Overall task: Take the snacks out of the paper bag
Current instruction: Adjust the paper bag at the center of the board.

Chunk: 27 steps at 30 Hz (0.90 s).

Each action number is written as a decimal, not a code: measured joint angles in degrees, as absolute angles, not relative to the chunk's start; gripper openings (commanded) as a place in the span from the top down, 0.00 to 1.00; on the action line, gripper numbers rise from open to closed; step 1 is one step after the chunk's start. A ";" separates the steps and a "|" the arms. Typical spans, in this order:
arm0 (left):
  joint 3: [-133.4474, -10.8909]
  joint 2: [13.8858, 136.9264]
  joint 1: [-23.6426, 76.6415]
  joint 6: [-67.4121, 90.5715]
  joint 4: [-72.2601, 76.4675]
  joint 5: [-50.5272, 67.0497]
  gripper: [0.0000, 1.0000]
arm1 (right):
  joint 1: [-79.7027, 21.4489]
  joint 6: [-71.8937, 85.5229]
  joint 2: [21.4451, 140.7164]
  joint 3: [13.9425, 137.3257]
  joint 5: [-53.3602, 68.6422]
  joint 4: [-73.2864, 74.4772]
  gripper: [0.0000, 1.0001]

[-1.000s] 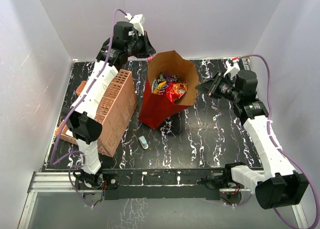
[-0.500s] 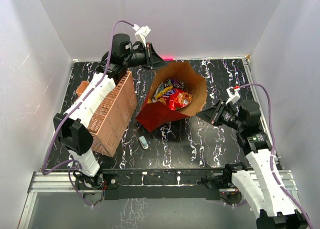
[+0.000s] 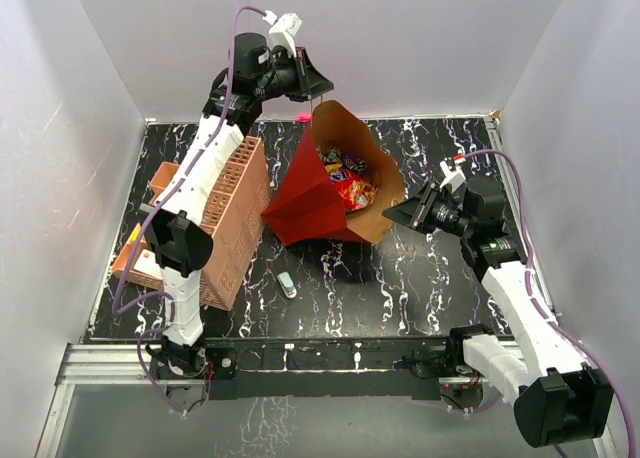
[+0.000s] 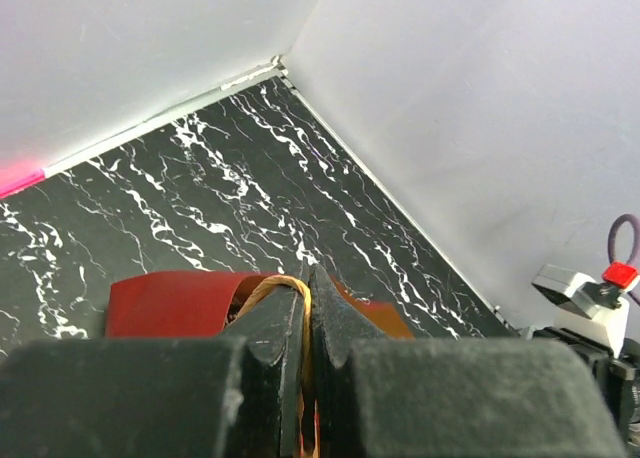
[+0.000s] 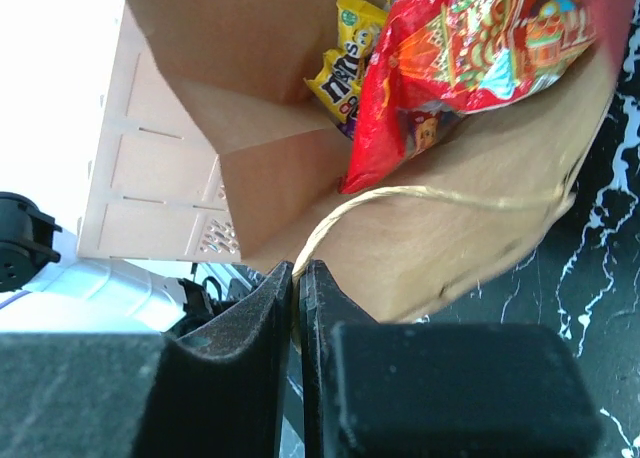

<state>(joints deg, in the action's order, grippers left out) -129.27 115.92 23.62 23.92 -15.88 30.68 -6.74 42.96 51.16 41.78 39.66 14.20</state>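
We log: paper bag slung mouth-to-right, L pincer high, R pincer low, each clenched on a handle; snacks nearest R pincer.

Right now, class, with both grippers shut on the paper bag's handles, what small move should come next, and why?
Probably open the right gripper, freeing it from the paper bag. Its mouth leans toward the right gripper, yet the red cookie bag and candy packets lie inside near the lower rim; a free gripper might take them out.
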 measured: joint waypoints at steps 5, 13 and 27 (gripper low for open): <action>-129.93 117.21 22.65 22.48 -14.15 32.58 1.00 | -7.70 43.79 53.36 42.89 39.05 10.50 0.89; -104.22 105.45 22.31 27.90 2.59 43.27 1.00 | -12.21 43.53 48.82 38.35 38.59 11.38 0.79; -86.04 90.41 22.55 36.75 10.11 51.96 1.00 | -12.53 29.67 39.44 51.57 22.74 41.01 0.16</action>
<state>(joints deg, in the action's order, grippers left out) -86.04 90.41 22.55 36.75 10.11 51.96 -12.53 29.67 39.44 51.57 22.74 41.01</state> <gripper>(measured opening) 0.007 0.774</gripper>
